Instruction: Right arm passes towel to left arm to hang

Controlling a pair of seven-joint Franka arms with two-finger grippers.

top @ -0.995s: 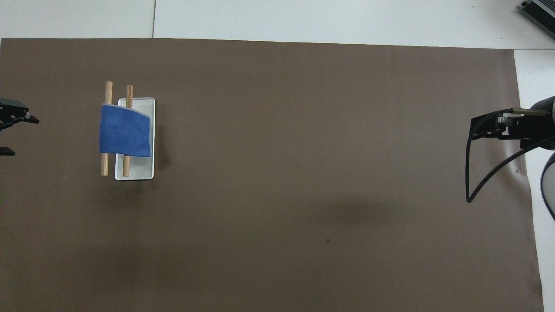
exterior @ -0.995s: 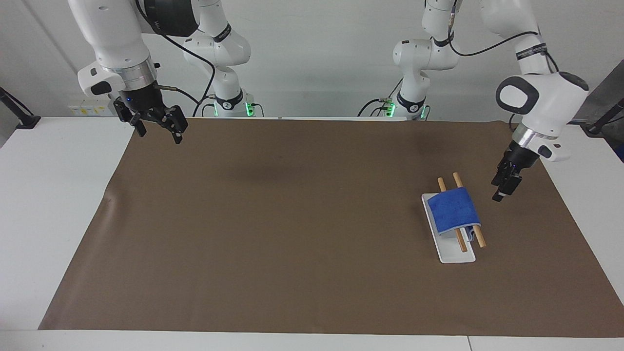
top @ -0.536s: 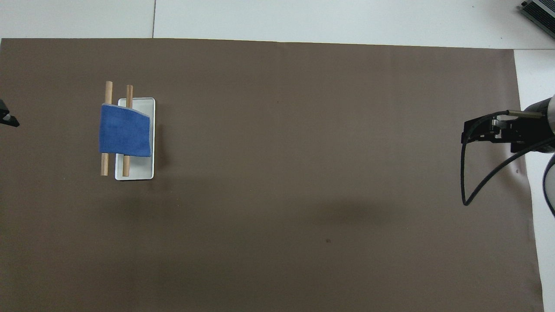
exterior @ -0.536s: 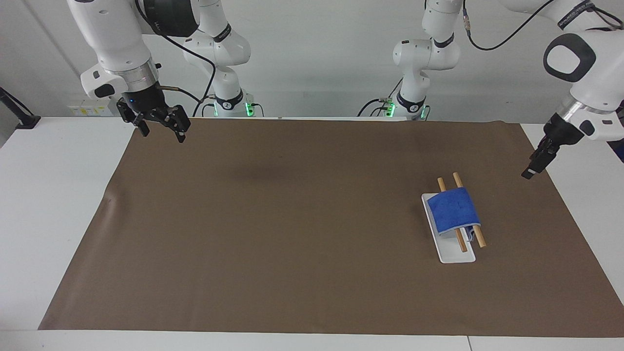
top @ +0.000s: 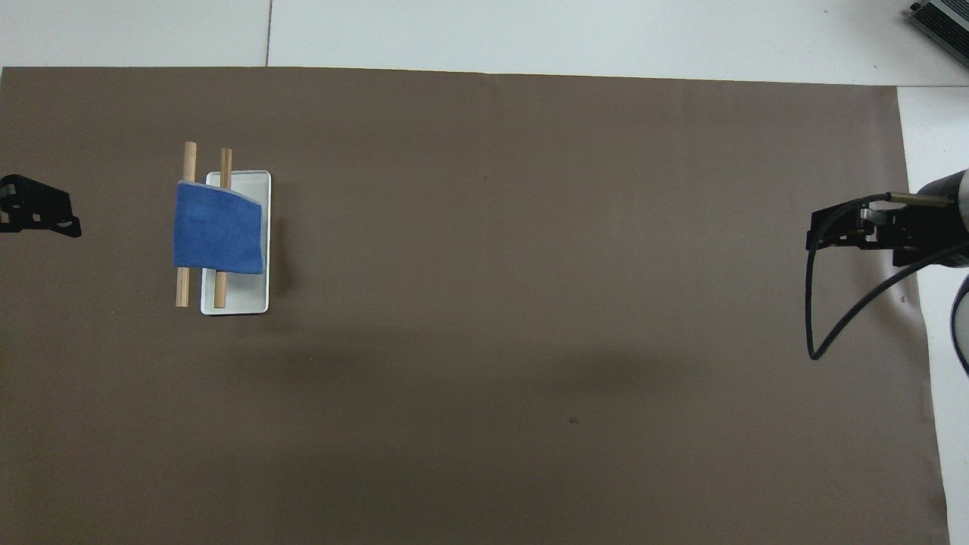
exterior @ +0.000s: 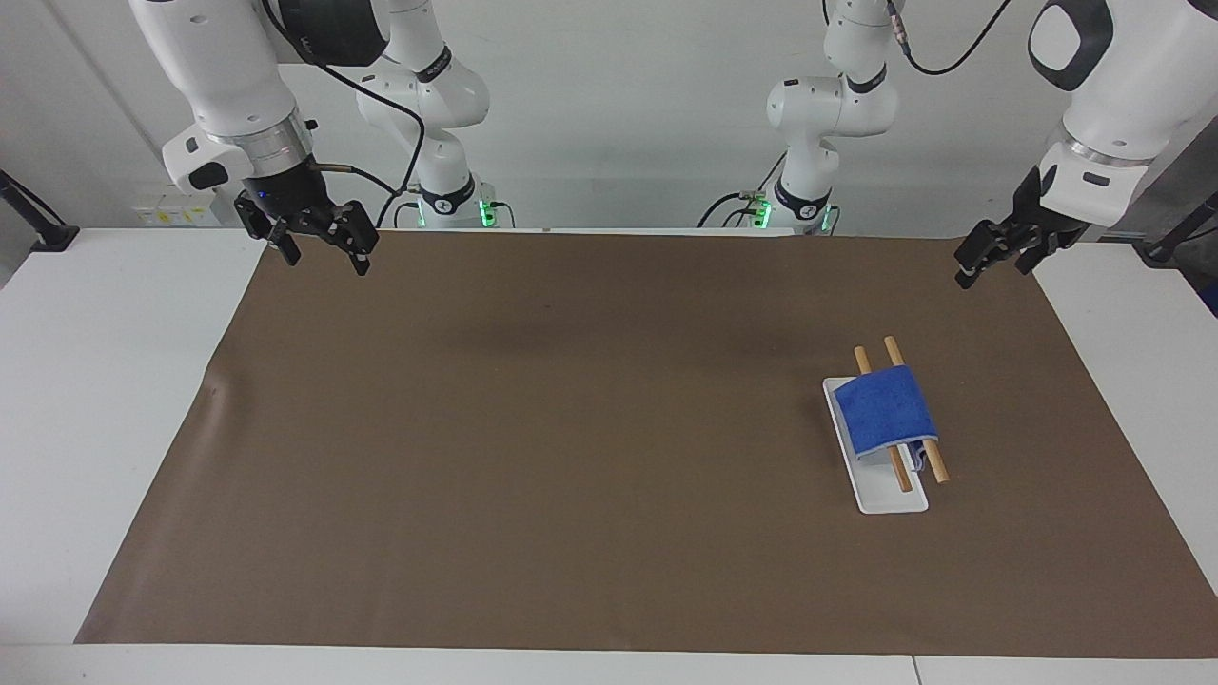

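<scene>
A blue towel hangs over two wooden rods on a white rack. The left gripper, jaws open and empty, hovers over the brown mat's corner, well apart from it. The right gripper, also open and empty, waits over the mat's other end

The towel is soft matt blue cloth, draped over two smooth, bare wooden rods above a glossy white tray, probably plastic. A matt brown sheet, which looks like paper, covers the smooth white bench. The right hand is matt black under a shiny metal wrist ring; the left hand is matt black too.
</scene>
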